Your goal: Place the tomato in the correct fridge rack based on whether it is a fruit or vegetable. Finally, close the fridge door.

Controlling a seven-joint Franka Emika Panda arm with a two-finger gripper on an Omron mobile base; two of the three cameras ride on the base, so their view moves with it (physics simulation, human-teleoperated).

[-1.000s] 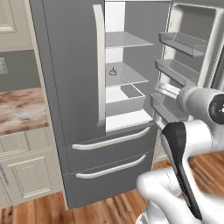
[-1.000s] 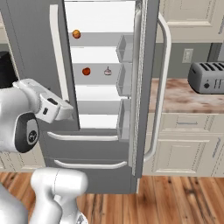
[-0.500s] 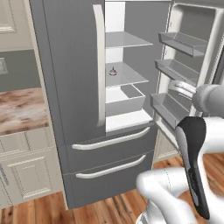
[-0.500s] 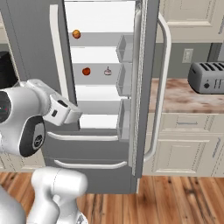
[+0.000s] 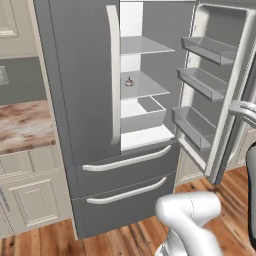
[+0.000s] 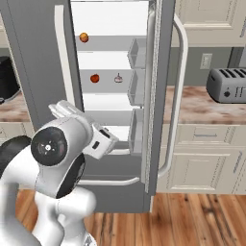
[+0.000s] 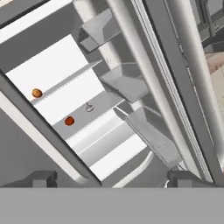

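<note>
Two round things: I see a red tomato (image 6: 94, 78) on the middle shelf (image 6: 108, 83) and a more orange fruit (image 6: 83, 37) on the shelf above it; the tomato already sits inside the fridge.
Tomato, hand view: it lies at about 9 o'clock of centre (image 7: 69, 121), with the orange fruit (image 7: 36, 92) further out toward 10 o'clock.
Neighbour: a small pale trinket (image 6: 118, 78) stands just beside the tomato at its 3 o'clock (too small for me to name).
Gripper: its two dark tips (image 7: 111, 178) rise at the 6 o'clock edge of the hand view, set well apart with nothing between them, so I read the fingers as spread and empty.
Tomato against tool: well apart; the tomato is up at roughly 11 o'clock from the midpoint of the tips, deep in the cavity, while the hand is outside the fridge.
Step in hand: my judgement is that the placing is done and the open fridge door (image 6: 160, 96) is what remains.
Doing it well: I would bring the hand round to the door's outer face near its long handle (image 6: 178, 91), push flat and steadily, and keep the wrist clear of the door bins (image 5: 207, 49).
Risk: pushing near the hinge would waste effort; a fast swing could jolt the tomato off its shelf.
</note>
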